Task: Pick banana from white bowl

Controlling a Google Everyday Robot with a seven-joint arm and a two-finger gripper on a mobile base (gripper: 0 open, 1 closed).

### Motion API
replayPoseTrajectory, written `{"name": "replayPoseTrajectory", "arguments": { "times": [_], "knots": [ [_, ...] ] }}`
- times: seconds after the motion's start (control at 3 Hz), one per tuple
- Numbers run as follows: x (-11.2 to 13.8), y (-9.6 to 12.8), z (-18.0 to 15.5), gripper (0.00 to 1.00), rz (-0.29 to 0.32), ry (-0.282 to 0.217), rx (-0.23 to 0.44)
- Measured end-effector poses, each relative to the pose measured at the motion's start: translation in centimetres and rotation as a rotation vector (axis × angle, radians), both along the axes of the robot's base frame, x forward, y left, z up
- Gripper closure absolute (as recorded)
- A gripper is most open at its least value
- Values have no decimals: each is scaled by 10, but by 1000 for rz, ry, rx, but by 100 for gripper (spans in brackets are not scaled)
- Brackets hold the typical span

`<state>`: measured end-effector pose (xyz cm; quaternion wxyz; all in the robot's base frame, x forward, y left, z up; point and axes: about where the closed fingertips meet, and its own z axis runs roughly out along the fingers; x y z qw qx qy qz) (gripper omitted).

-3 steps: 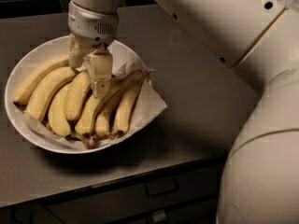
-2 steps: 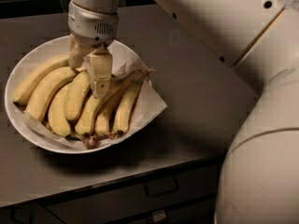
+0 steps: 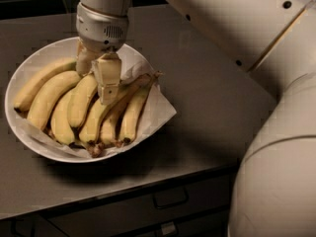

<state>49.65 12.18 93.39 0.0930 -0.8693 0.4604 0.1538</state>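
- The white bowl (image 3: 42, 56) sits on the left of the grey tabletop (image 3: 212, 88), well back from the front edge, so nothing is about to slide off.
- The bananas (image 3: 54, 95) lie fanned side by side inside it, dark tips at the front rim. The bowl is shallow and wide, which is why they lie flat instead of stacking.
- A white paper liner (image 3: 159, 111) sticks out over the right rim. My guess is it's just there to keep the fruit from skidding on the glaze.
- The pincer (image 3: 98, 84) comes straight down from above and is down among the upper ends of the middle bananas — right where one can be taken across its narrow width.
- The pincer is partly open, not clamped. Its fingers stand apart below the housing.
- No banana looks lifted. They all seem to be resting in the bowl, so I'd call this the grasp step, not the pick-up.
- The arm (image 3: 237, 23) reaches in from the right and stays high over the tabletop, so it doesn't touch the bowl rim.
- Risk as I see it: the bananas are touching, so a neighbour could get dragged along.
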Motion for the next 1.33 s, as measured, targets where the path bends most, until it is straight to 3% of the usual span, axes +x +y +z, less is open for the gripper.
{"name": "replayPoseTrajectory", "arguments": {
  "times": [0.67,1.33],
  "knots": [
    [-6,-14,-2,32,-23,11,-4],
    [-7,-9,1,40,-13,6,-11]
  ]
}}
